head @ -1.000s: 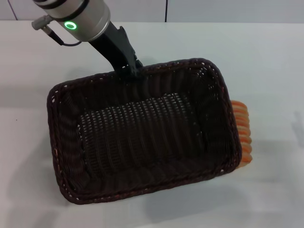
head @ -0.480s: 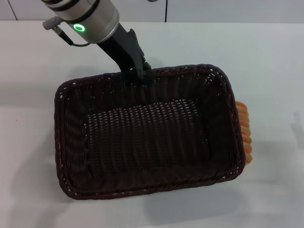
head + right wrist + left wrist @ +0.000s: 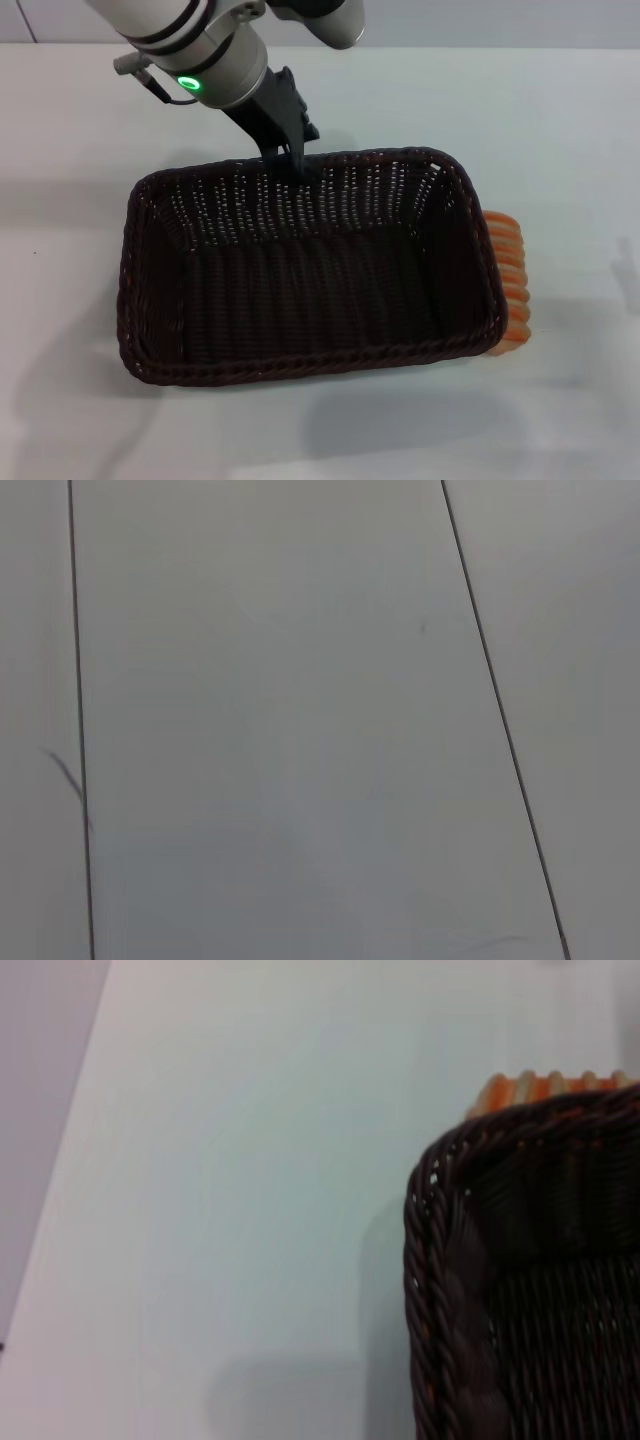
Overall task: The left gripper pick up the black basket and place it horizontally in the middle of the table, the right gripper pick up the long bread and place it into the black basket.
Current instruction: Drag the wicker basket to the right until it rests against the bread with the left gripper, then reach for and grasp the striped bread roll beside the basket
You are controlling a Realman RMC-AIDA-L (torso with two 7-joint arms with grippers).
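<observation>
The black basket [image 3: 300, 367] lies lengthwise across the middle of the white table [image 3: 570, 120], its base flat and a shadow under its near edge. My left gripper [image 3: 291, 154] is shut on the middle of the basket's far rim, reaching down from the far left. The long bread [image 3: 509, 283] lies on the table against the basket's right end, partly hidden by the rim. The left wrist view shows a basket corner [image 3: 520, 1290] with the bread [image 3: 545, 1088] just beyond it. The right gripper is out of view.
White tabletop spreads to the left, right and front of the basket. A grey wall with seams runs along the table's far edge [image 3: 450, 25]. The right wrist view shows only plain grey panels [image 3: 300, 730].
My left arm has moved to the right and the basket with it. The basket has turned to lie more squarely across the table, its far side no longer tipped up.
</observation>
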